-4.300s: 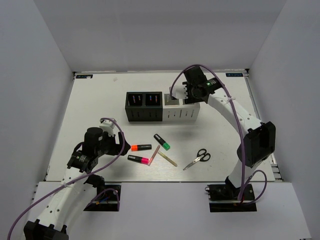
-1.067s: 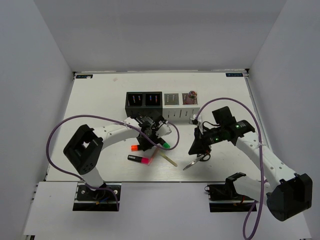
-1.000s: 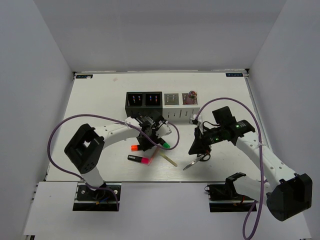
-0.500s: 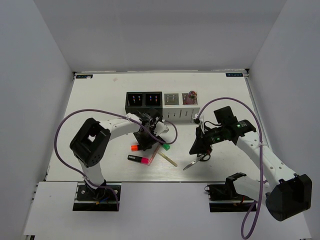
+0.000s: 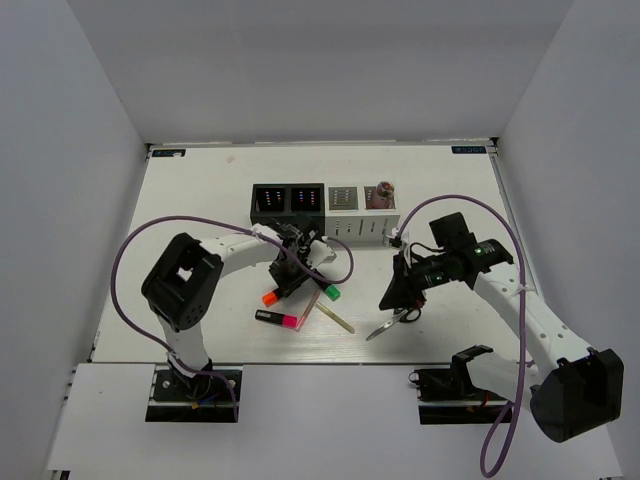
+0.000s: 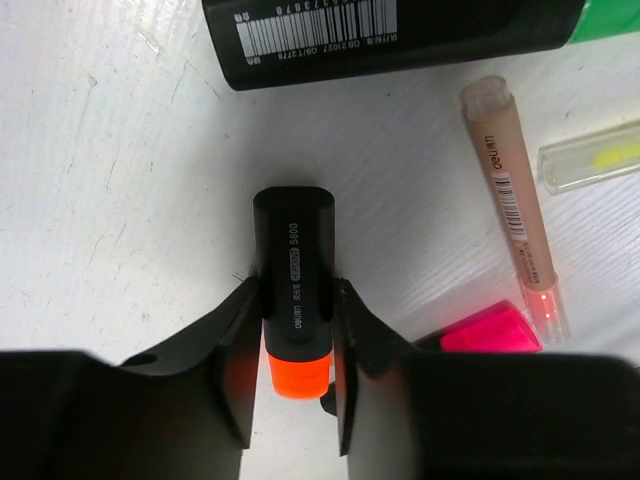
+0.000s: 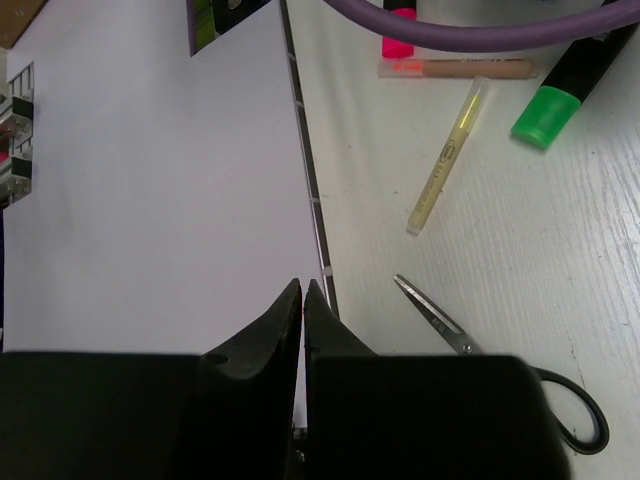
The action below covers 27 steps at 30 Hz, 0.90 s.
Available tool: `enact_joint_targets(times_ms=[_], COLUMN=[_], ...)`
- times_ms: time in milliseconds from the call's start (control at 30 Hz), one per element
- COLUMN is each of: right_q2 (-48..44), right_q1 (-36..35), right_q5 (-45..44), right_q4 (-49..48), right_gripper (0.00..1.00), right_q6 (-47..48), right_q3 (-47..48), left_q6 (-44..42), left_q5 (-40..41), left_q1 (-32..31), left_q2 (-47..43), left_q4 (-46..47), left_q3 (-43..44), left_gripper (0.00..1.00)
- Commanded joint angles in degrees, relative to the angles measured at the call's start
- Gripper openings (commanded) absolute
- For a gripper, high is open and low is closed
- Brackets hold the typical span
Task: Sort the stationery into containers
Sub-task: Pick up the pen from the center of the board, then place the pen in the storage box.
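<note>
Well, over on the left, the left fingers are squeezing the orange-capped marker by the end near its cap, low over the white surface; whether it is touching down I cannot tell. Gripped so far from its middle, the marker is risking a downward swing on lifting, and a tilted marker could catch on a box rim. Just beside it the pink-capped marker, the peach stick and the green-capped marker are lying close enough to get knocked. Behind them the four boxes are standing in a row, a pink-capped tube poking out of the rightmost one. On the right, the right fingers are pressing together on nothing, hanging above the scissors. Those are lying flat, so fingers coming down closed would only be shoving them along
</note>
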<state>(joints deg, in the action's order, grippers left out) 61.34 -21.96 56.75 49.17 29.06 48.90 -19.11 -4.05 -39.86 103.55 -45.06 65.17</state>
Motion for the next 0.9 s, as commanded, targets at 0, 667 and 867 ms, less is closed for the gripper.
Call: enact_joint_targets(times_ms=[0, 667, 867], right_q2=[-0.8, -1.5, -1.7], right_q1=[0.4, 0.8, 0.7], right_q5=[2.4, 0.7, 1.1], right_q4=[1.2, 0.2, 0.3], right_gripper=[0.06, 0.00, 0.00], right_q6=[1.3, 0.6, 0.8], right_q3=[0.1, -0.7, -0.7], left_q6=[0.8, 17.0, 24.0], left_q5=[-2.8, 0.6, 13.2], left_q1=[0.1, 6.7, 9.4], left_q2=[1.5, -25.3, -28.4], left_q4=[3.0, 20.3, 35.4], left_q3=[-2.2, 2.2, -1.3], left_gripper=[0.29, 0.00, 0.00])
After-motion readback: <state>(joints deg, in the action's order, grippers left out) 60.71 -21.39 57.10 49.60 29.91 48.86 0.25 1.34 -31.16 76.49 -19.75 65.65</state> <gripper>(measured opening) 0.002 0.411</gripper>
